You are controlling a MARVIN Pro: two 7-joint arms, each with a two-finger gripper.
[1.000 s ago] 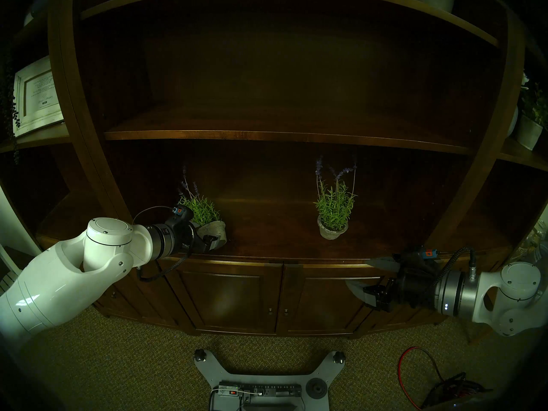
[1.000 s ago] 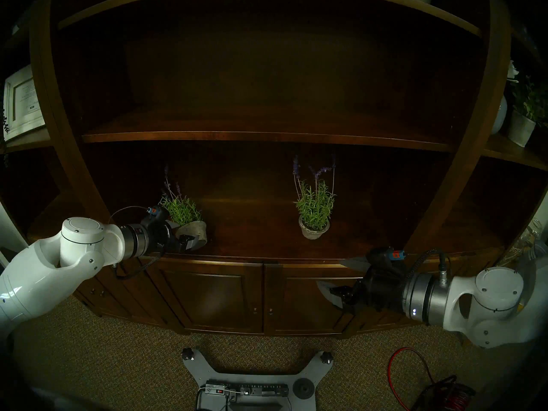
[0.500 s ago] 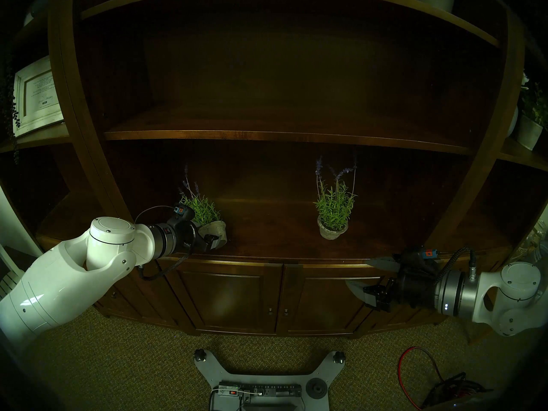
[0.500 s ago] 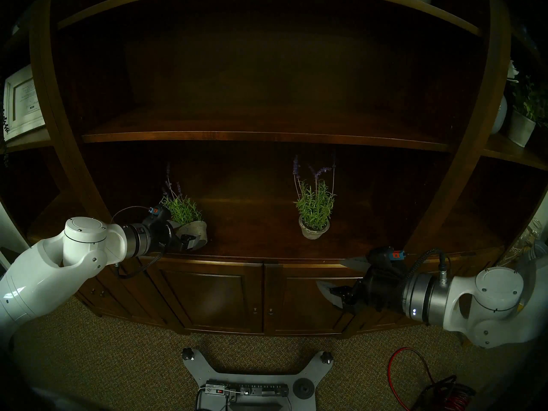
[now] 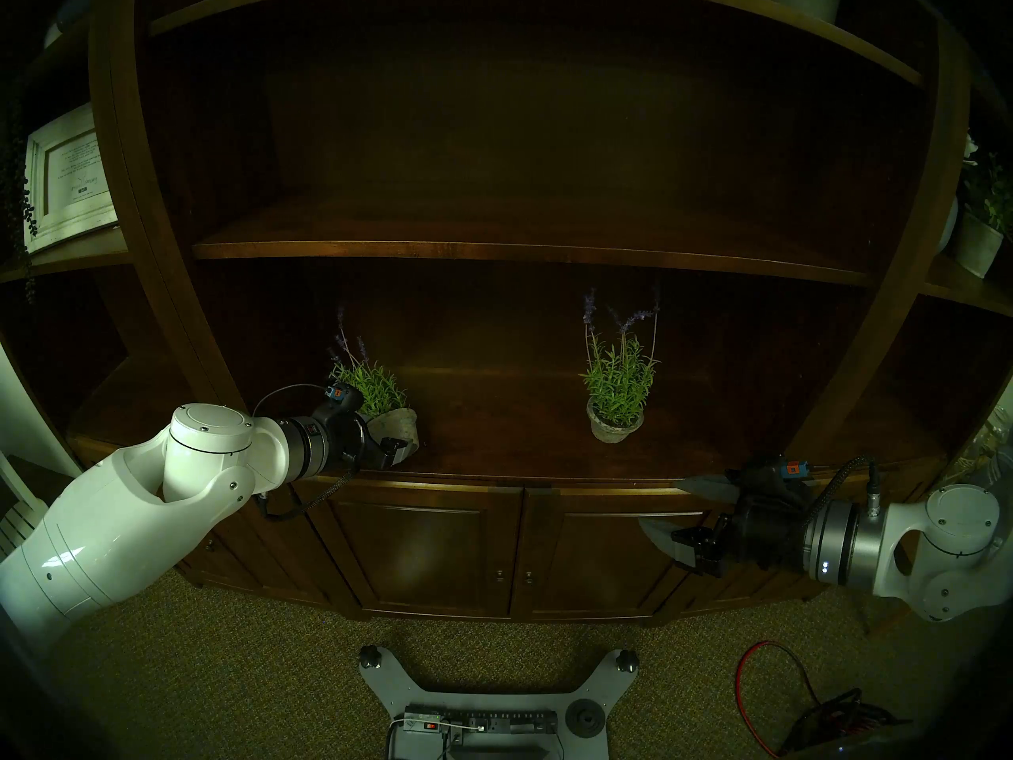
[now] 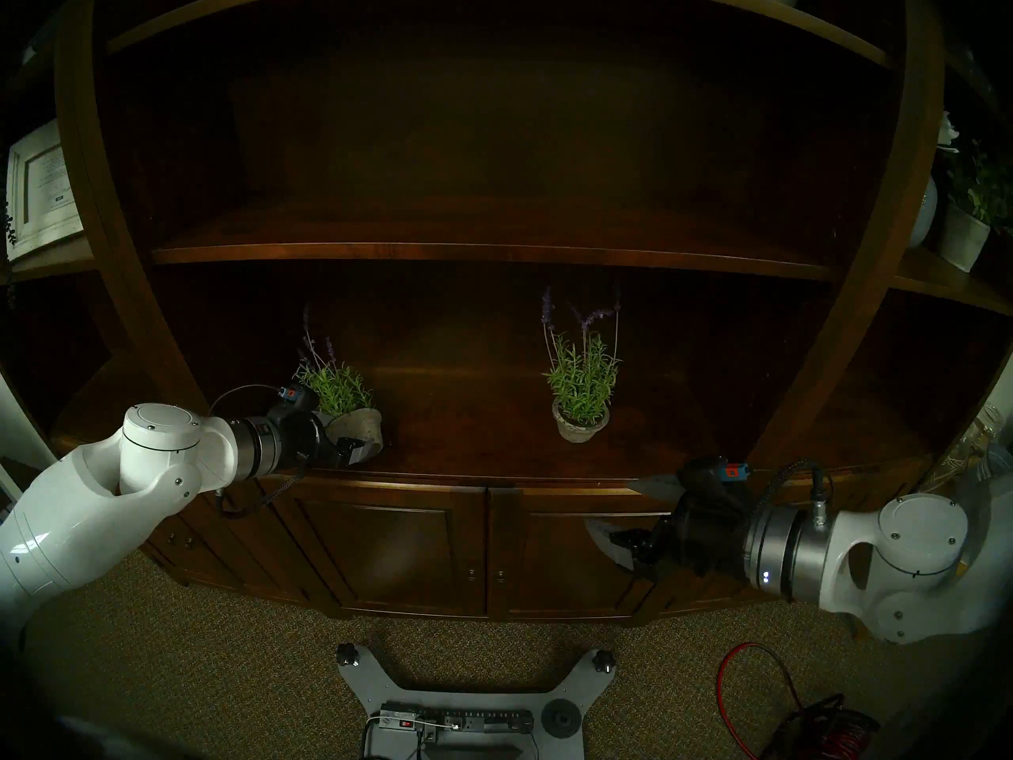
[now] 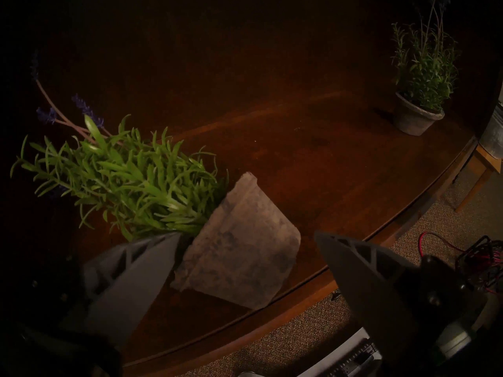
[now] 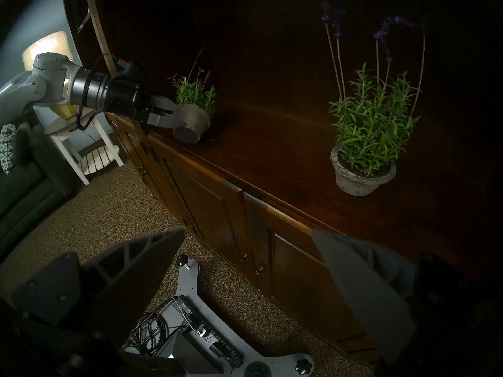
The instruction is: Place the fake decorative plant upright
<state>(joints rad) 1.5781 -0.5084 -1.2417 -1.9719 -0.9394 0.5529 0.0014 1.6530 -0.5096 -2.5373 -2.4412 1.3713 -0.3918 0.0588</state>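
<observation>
pot (image 7: pixel 239 248) — rough, matt stone | shelf (image 7: pixel 299 150) — glossy wood

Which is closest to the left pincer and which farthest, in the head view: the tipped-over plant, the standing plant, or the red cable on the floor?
Measured from the left pincer:
1. Tipped-over plant: right at the pincer, on the shelf's left.
2. Standing plant: farther right on the same shelf.
3. Red cable: on the carpet, far lower right.
</observation>
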